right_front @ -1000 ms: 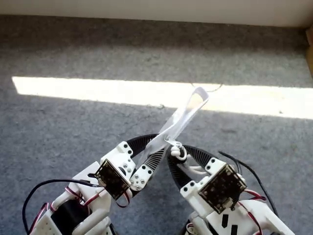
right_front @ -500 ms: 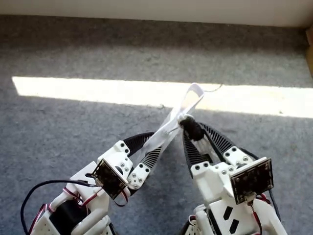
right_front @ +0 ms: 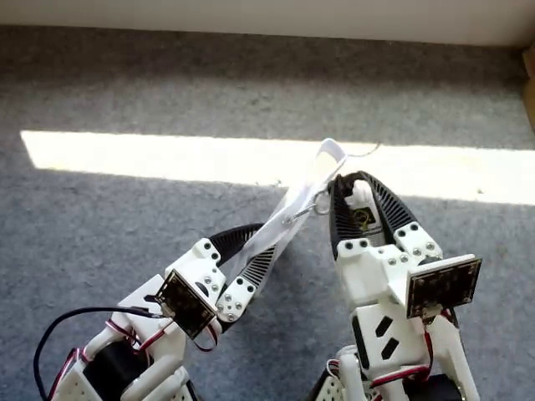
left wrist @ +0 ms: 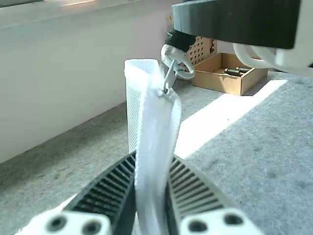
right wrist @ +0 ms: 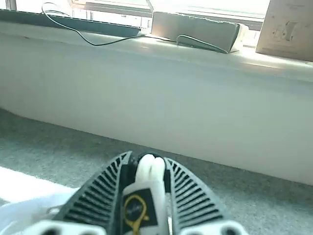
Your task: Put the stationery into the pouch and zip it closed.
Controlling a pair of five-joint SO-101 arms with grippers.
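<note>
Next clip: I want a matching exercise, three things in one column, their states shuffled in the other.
Things:
1. left tool
2. right tool
3. grey felt table

States:
a. crossed by a sunlit band
b. shut on the white mesh pouch, held up off the table
c. shut on a white loop

Pairs: 1-b; 2-c; 3-a

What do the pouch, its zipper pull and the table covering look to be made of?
Pouch: white woven mesh fabric, likely nylon or plastic; fine grid shows, matte, slightly see-through. Zipper pull: thin metal clip, shiny, on a pale ring, possibly plastic. Table covering: grey felt or low carpet, fuzzy and matte.
</note>
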